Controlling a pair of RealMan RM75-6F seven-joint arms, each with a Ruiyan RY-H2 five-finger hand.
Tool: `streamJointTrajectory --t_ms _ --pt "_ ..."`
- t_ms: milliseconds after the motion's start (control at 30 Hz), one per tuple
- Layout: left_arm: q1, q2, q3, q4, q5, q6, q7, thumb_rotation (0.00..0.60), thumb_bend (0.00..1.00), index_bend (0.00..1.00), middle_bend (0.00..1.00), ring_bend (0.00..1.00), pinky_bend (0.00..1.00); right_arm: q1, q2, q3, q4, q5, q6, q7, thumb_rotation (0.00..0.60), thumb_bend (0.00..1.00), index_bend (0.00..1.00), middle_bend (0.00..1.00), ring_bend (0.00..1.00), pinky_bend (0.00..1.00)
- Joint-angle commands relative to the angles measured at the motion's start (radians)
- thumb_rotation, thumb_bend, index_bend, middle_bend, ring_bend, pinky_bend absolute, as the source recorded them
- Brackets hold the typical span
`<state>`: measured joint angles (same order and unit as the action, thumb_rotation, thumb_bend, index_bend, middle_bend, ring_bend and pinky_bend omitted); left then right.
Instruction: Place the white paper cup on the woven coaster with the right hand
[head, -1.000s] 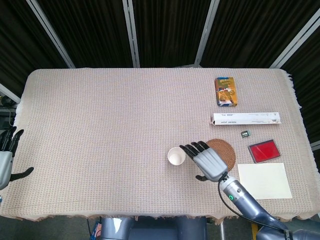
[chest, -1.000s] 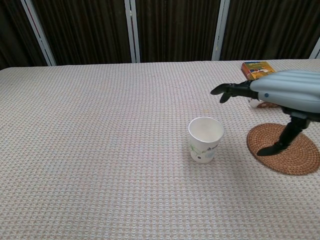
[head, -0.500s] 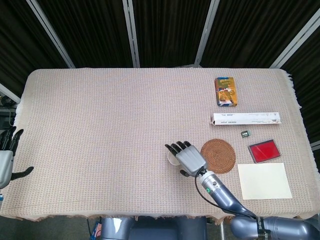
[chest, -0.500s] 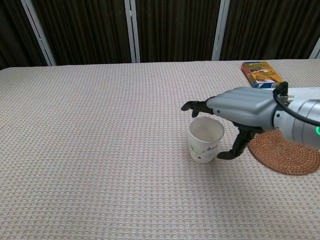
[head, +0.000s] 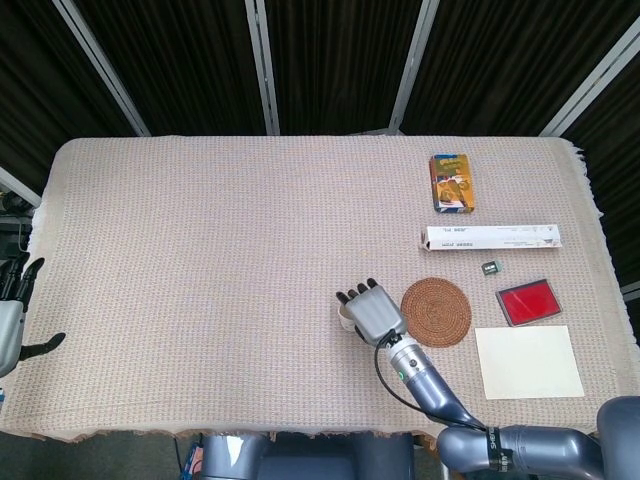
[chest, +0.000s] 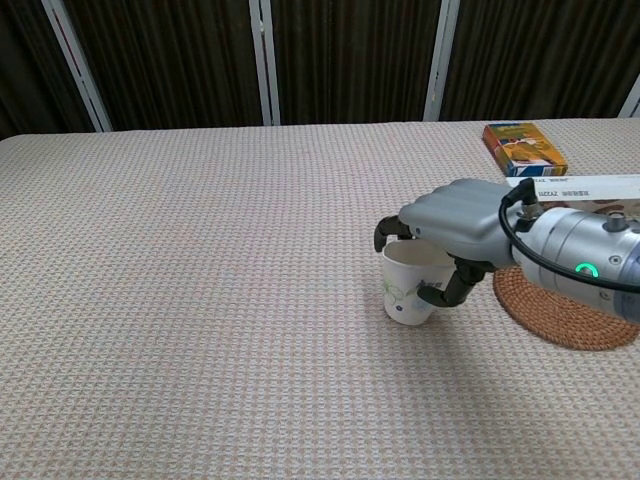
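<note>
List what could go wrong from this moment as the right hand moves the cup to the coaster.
1. The right hand curls over the cup from above, thumb against its side. Thin paper may crush, or slip if the hold is loose.
2. The cup stands on the textured cloth; dragging instead of lifting could tip it.
3. The coaster lies just beside the cup, partly hidden by the arm in the chest view, so the cup may land on its rim.

A table (head: 200, 260) under a beige woven cloth stands before dark pleated curtains (head: 330, 60) with pale metal posts (head: 262, 65).
</note>
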<state>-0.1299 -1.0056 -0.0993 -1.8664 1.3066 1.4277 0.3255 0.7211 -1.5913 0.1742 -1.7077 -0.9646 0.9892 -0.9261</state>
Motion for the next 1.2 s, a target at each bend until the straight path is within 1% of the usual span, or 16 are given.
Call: streamJointTrajectory --t_ms 33,167,233,333,433,533,767,1200 --pt "0.000 0.001 0.001 -0.001 0.000 0.000 0.000 0.600 0.00 0.00 0.00 0.00 0.00 -0.002 0.025 -0.001 -0.028 -0.014 0.013 0.020 0.600 0.34 0.23 0.37 0.30 0.27" --pt "0.001 0.003 0.002 -0.003 0.001 0.003 -0.003 0.600 0.00 0.00 0.00 0.00 0.00 -0.015 0.087 0.003 -0.084 -0.052 0.041 0.049 0.600 0.34 0.23 0.37 0.30 0.26" --pt "0.001 0.004 0.004 -0.004 0.003 0.004 -0.004 0.600 0.00 0.00 0.00 0.00 0.00 -0.030 0.139 0.003 -0.118 -0.079 0.065 0.065 0.600 0.34 0.23 0.37 0.30 0.26" --pt "0.002 0.005 0.007 -0.007 0.007 0.004 -0.004 0.600 0.00 0.00 0.00 0.00 0.00 -0.056 0.218 -0.012 -0.146 -0.115 0.090 0.085 0.600 0.34 0.23 0.37 0.30 0.27" --pt "0.003 0.006 0.011 -0.012 0.016 0.007 -0.004 0.600 0.00 0.00 0.00 0.00 0.00 -0.080 0.276 -0.032 -0.136 -0.131 0.102 0.106 0.600 0.34 0.23 0.37 0.30 0.26" --pt "0.005 0.006 0.016 -0.017 0.025 0.010 -0.002 0.600 0.00 0.00 0.00 0.00 0.00 -0.095 0.302 -0.049 -0.107 -0.128 0.101 0.130 0.600 0.34 0.23 0.37 0.29 0.26" --pt "0.008 0.007 0.024 -0.024 0.040 0.017 0.000 0.600 0.00 0.00 0.00 0.00 0.00 -0.116 0.306 -0.089 -0.035 -0.120 0.074 0.188 0.600 0.34 0.22 0.37 0.29 0.26" --pt "0.009 0.013 0.023 -0.023 0.034 0.019 -0.011 0.600 0.00 0.00 0.00 0.00 0.00 -0.129 0.280 -0.123 0.067 -0.115 0.059 0.216 0.600 0.34 0.22 0.37 0.28 0.27"
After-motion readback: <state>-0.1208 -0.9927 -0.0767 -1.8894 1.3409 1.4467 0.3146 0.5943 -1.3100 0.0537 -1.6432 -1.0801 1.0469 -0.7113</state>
